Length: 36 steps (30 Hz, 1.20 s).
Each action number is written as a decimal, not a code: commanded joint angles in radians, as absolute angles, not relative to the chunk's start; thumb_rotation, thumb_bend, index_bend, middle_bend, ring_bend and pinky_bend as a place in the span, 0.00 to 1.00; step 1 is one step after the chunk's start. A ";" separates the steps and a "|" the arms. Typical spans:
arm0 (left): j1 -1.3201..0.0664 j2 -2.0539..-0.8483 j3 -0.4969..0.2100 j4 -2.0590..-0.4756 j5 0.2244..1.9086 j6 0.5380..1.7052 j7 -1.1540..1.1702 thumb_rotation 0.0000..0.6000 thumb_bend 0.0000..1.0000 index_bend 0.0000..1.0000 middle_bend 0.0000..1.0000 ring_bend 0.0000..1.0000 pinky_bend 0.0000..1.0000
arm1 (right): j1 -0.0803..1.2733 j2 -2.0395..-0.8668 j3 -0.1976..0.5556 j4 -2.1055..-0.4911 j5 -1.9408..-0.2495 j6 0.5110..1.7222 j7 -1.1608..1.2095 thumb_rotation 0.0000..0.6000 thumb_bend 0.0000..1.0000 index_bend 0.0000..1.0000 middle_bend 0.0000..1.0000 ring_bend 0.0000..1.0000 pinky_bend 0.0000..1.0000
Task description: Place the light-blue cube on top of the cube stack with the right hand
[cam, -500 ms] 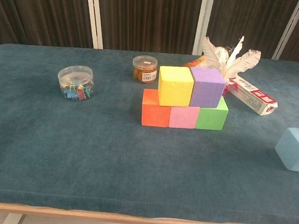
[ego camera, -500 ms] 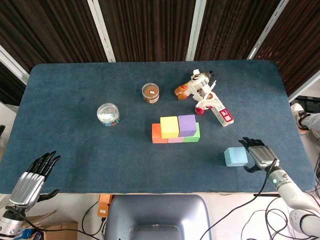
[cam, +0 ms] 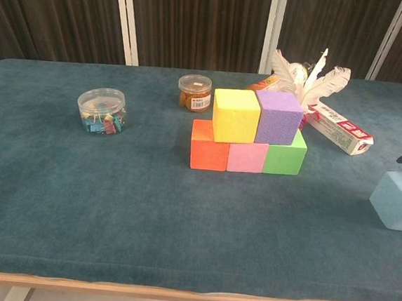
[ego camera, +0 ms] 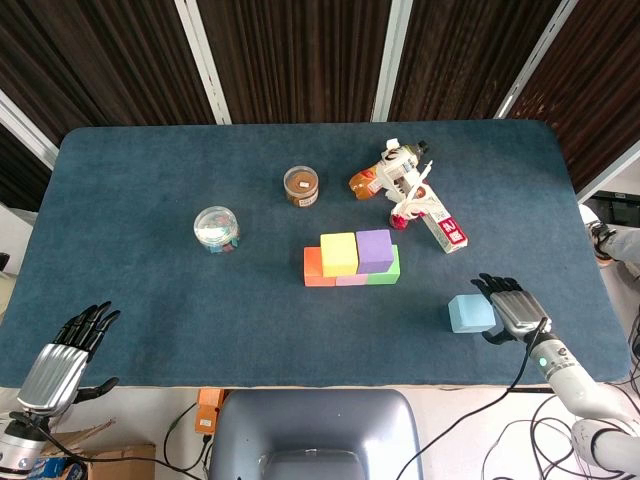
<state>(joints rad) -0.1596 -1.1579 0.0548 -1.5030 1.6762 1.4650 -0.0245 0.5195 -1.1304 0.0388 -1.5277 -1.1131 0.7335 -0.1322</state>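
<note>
Now the right hand (ego camera: 517,310), fingers spread and holding nothing, sits just beside the light-blue cube (ego camera: 470,313), possibly touching it. Closing off-centre could skid it; a tilted release might topple the stack (ego camera: 352,259).

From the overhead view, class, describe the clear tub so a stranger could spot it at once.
On the blue table, look left of the block stack. The clear tub stands alone there, round and full of small coloured clips, whereas the nearby jar holds something brown.
</note>
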 commanded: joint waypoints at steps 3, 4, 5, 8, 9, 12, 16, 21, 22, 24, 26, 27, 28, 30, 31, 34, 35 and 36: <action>-0.159 -1.159 0.056 -1.503 1.677 1.465 -0.022 1.00 0.02 0.00 0.00 0.00 0.16 | 0.513 -1.155 0.043 -1.501 -1.133 0.758 -0.110 1.00 0.21 0.25 0.00 0.00 0.00; -0.158 -1.159 0.056 -1.503 1.677 1.466 -0.022 1.00 0.02 0.00 0.00 0.00 0.16 | 0.512 -1.161 0.043 -1.493 -1.136 0.763 -0.107 1.00 0.21 0.28 0.00 0.00 0.00; -0.158 -1.159 0.056 -1.503 1.676 1.467 -0.022 1.00 0.02 0.00 0.00 0.00 0.16 | 0.512 -1.165 0.043 -1.488 -1.137 0.763 -0.105 1.00 0.21 0.30 0.00 0.00 0.00; -0.155 -1.159 0.053 -1.502 1.671 1.470 -0.021 1.00 0.02 0.00 0.00 0.00 0.16 | 0.513 -1.174 0.044 -1.477 -1.141 0.765 -0.095 1.00 0.21 0.36 0.00 0.00 0.00; -0.155 -1.159 0.053 -1.502 1.671 1.471 -0.020 1.00 0.02 0.00 0.00 0.00 0.16 | 0.513 -1.176 0.044 -1.475 -1.143 0.767 -0.093 1.00 0.21 0.38 0.00 0.00 0.00; -0.155 -1.159 0.053 -1.501 1.672 1.472 -0.020 1.00 0.02 0.00 0.00 0.00 0.16 | 0.510 -1.177 0.046 -1.472 -1.149 0.774 -0.082 1.00 0.21 0.40 0.00 0.00 0.00; -0.156 -1.159 0.053 -1.501 1.672 1.470 -0.020 1.00 0.02 0.00 0.00 0.00 0.16 | 0.504 -1.164 0.050 -1.485 -1.166 0.791 -0.058 1.00 0.23 0.40 0.00 0.00 0.00; -0.160 -1.161 0.053 -1.500 1.673 1.464 -0.017 1.00 0.02 0.00 0.00 0.00 0.16 | 0.488 -1.093 0.082 -1.568 -1.217 0.867 -0.009 1.00 0.23 0.40 0.00 0.00 0.00; -0.162 -1.162 0.053 -1.500 1.673 1.460 -0.016 1.00 0.02 0.00 0.00 0.00 0.16 | 0.489 -1.068 0.093 -1.599 -1.221 0.882 -0.008 1.00 0.23 0.40 0.00 0.00 0.00; -0.165 -1.163 0.052 -1.501 1.672 1.454 -0.014 1.00 0.02 0.00 0.00 0.00 0.16 | 0.495 -1.026 0.111 -1.651 -1.215 0.894 -0.019 1.00 0.23 0.40 0.00 0.00 0.00; -0.168 -1.165 0.052 -1.500 1.669 1.447 -0.010 1.00 0.02 0.00 0.00 0.00 0.16 | 0.510 -0.977 0.139 -1.716 -1.188 0.898 -0.040 1.00 0.23 0.39 0.00 0.00 0.00; -0.169 -1.166 0.052 -1.500 1.668 1.444 -0.008 1.00 0.02 0.00 0.00 0.00 0.16 | 0.521 -0.955 0.153 -1.744 -1.168 0.893 -0.051 1.00 0.23 0.39 0.00 0.00 0.00; -0.169 -1.166 0.052 -1.500 1.666 1.442 -0.007 1.00 0.02 0.00 0.00 0.00 0.16 | 0.534 -0.935 0.168 -1.770 -1.144 0.887 -0.064 1.00 0.23 0.39 0.00 0.00 0.00; -0.170 -1.167 0.051 -1.499 1.659 1.436 -0.002 1.00 0.02 0.00 0.00 0.00 0.16 | 0.572 -0.893 0.204 -1.822 -1.065 0.866 -0.105 1.00 0.23 0.38 0.00 0.00 0.00; -0.169 -1.167 0.050 -1.499 1.655 1.436 0.000 1.00 0.02 0.00 0.00 0.00 0.16 | 0.592 -0.876 0.218 -1.843 -1.024 0.854 -0.124 1.00 0.23 0.38 0.00 0.00 0.00; -0.164 -1.168 0.047 -1.497 1.642 1.437 0.004 1.00 0.02 0.00 0.00 0.00 0.16 | 0.676 -0.830 0.255 -1.900 -0.881 0.808 -0.202 1.00 0.24 0.36 0.01 0.00 0.00; -0.163 -1.169 0.045 -1.496 1.637 1.438 0.007 1.00 0.02 0.00 0.00 0.00 0.16 | 0.717 -0.819 0.260 -1.915 -0.820 0.798 -0.254 1.00 0.24 0.36 0.01 0.00 0.00; -0.163 -1.170 0.043 -1.496 1.634 1.437 0.008 1.00 0.02 0.00 0.00 0.00 0.16 | 0.751 -0.814 0.261 -1.926 -0.773 0.795 -0.297 1.00 0.24 0.35 0.01 0.00 0.00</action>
